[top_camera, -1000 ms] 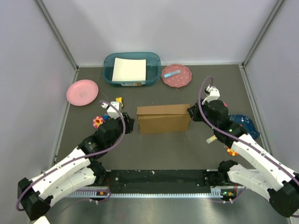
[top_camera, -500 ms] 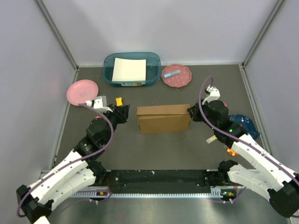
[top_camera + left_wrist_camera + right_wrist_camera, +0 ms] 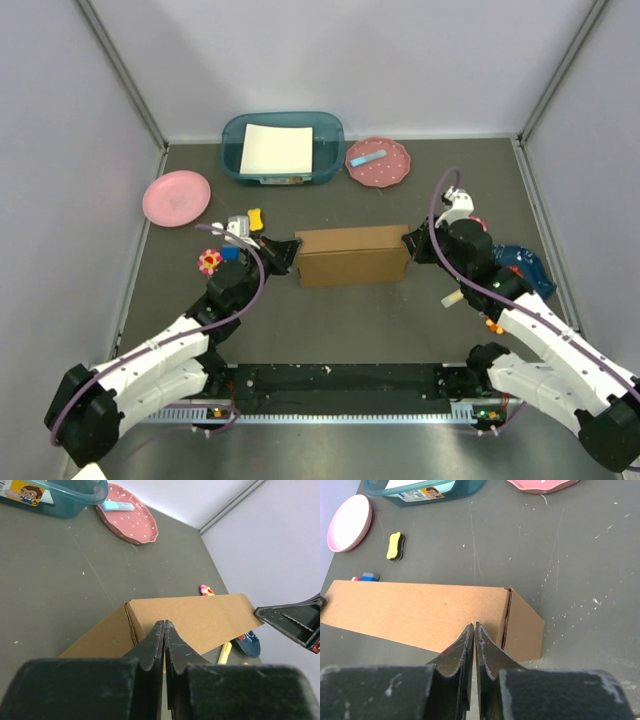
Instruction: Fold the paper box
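Observation:
The paper box (image 3: 352,255) is a closed brown cardboard block lying lengthwise in the middle of the table. At its left end is my left gripper (image 3: 290,250), shut, with its fingertips against the box's top corner. The left wrist view shows that gripper (image 3: 164,625) pressed together with nothing between the jaws, and the box (image 3: 200,617) stretching away behind it. My right gripper (image 3: 410,243) is shut too, its tips at the box's right end. In the right wrist view the right gripper (image 3: 473,626) meets the top face of the box (image 3: 420,610) near the end panel.
A teal bin (image 3: 283,148) with a white sheet stands at the back, with a pink dotted plate (image 3: 378,162) to its right. A plain pink plate (image 3: 176,197) lies at the left. A yellow piece (image 3: 254,216), a flower toy (image 3: 209,262) and a dark blue object (image 3: 520,265) lie around the box.
The left arm swung out to the back left and came back to the box's left end while its jaws closed. The right arm barely moved.

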Tool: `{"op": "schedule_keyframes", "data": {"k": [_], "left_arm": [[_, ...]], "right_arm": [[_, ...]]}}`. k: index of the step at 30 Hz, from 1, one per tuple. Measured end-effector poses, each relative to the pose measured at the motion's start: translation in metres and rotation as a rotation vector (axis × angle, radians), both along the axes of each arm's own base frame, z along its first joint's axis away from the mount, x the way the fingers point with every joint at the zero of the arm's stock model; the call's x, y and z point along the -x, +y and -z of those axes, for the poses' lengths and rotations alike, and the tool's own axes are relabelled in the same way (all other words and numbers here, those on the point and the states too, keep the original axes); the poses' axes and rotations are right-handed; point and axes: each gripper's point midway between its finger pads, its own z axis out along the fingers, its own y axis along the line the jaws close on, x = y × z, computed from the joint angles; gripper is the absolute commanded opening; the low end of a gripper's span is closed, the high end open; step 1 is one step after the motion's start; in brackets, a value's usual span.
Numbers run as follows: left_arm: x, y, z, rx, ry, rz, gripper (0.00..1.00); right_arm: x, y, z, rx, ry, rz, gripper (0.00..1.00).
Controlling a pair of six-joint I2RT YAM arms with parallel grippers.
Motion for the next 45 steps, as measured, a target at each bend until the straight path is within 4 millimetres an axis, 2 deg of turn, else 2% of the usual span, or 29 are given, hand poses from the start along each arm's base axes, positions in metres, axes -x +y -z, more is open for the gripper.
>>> {"op": "schedule_keyframes", "data": {"k": [5, 10, 14, 18, 20, 22, 25, 28, 29, 33, 36, 40, 45], "left_arm": [[0.003, 0.002, -0.007, 0.043, -0.023, -0.001, 0.08], [0.004, 0.004, -0.008, 0.001, -0.014, 0.000, 0.09], [0.003, 0.012, -0.012, -0.008, -0.015, -0.019, 0.14], [-0.003, 0.017, -0.035, 0.009, -0.036, -0.033, 0.16], [-0.004, 0.014, -0.055, 0.035, -0.067, -0.017, 0.16], [-0.003, 0.009, -0.067, 0.060, -0.088, 0.007, 0.15], [0.000, -0.001, -0.053, 0.055, -0.056, 0.062, 0.13], [0.007, -0.009, -0.001, 0.012, 0.053, 0.118, 0.11], [0.008, -0.011, 0.005, 0.028, 0.057, 0.123, 0.11], [0.009, -0.012, 0.006, 0.063, 0.034, 0.133, 0.13], [0.011, -0.010, -0.001, 0.074, 0.014, 0.133, 0.14], [0.011, -0.007, -0.002, 0.039, 0.010, 0.121, 0.13], [0.008, -0.013, 0.001, -0.016, 0.030, 0.147, 0.11]], "right_arm": [[0.001, -0.001, 0.000, -0.001, 0.002, -0.001, 0.06], [0.001, 0.000, 0.000, -0.001, 0.002, -0.002, 0.06], [0.001, 0.000, 0.000, -0.003, 0.003, -0.001, 0.06], [0.002, 0.000, 0.000, -0.005, 0.003, 0.000, 0.06], [0.002, 0.000, 0.000, -0.005, 0.003, 0.000, 0.06], [0.002, 0.000, 0.000, -0.005, 0.004, 0.000, 0.06], [0.002, 0.000, 0.000, -0.005, 0.004, 0.000, 0.06], [0.002, 0.000, 0.000, -0.005, 0.004, -0.001, 0.06], [0.002, 0.000, 0.000, -0.004, 0.005, 0.000, 0.06], [0.002, 0.000, 0.000, -0.004, 0.007, -0.002, 0.07], [0.003, 0.000, -0.001, -0.003, 0.010, -0.004, 0.08], [0.004, 0.000, -0.002, 0.003, 0.020, -0.008, 0.07], [0.004, 0.000, 0.001, 0.001, 0.020, -0.007, 0.07]]}}
